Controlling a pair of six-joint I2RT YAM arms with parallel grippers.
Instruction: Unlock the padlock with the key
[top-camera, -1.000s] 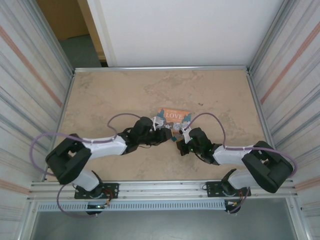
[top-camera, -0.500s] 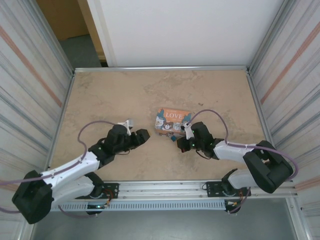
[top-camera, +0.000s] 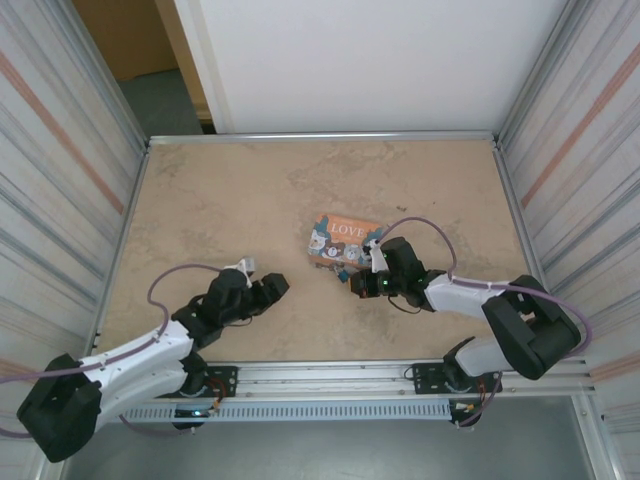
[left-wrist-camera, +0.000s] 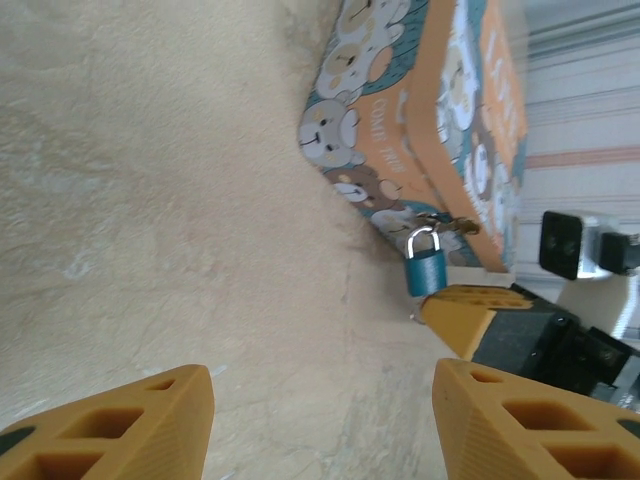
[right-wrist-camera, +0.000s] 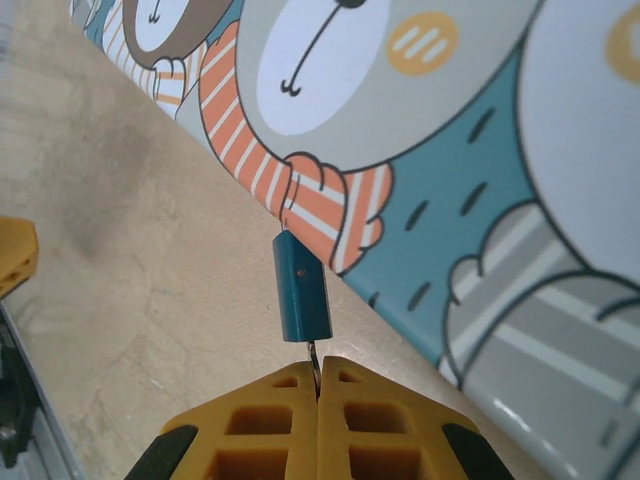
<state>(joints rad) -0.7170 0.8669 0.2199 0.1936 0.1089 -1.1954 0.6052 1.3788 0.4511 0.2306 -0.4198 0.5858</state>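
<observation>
The padlock (right-wrist-camera: 302, 290) wore smooth teal paint, its shackle (left-wrist-camera: 422, 238) and thin key (right-wrist-camera: 313, 356) bare shiny metal. The printed box (right-wrist-camera: 450, 150) looked glossy. The table (left-wrist-camera: 150, 200) was matt, stone-mottled beige.

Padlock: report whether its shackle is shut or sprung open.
Shut: in the left wrist view the padlock has both shackle legs seated, hooked on the tin.

The workspace contains one table (top-camera: 230, 190), one printed tin (top-camera: 342, 236), one teal padlock (right-wrist-camera: 301, 290) and one key (right-wrist-camera: 313, 356). The rig comprises two arms, left arm (top-camera: 140, 355) and right arm (top-camera: 465, 295), carrying two grippers, left gripper (left-wrist-camera: 320, 420) and right gripper (right-wrist-camera: 318, 385). Two purple cables (top-camera: 190, 267) are fitted, one per arm.
</observation>
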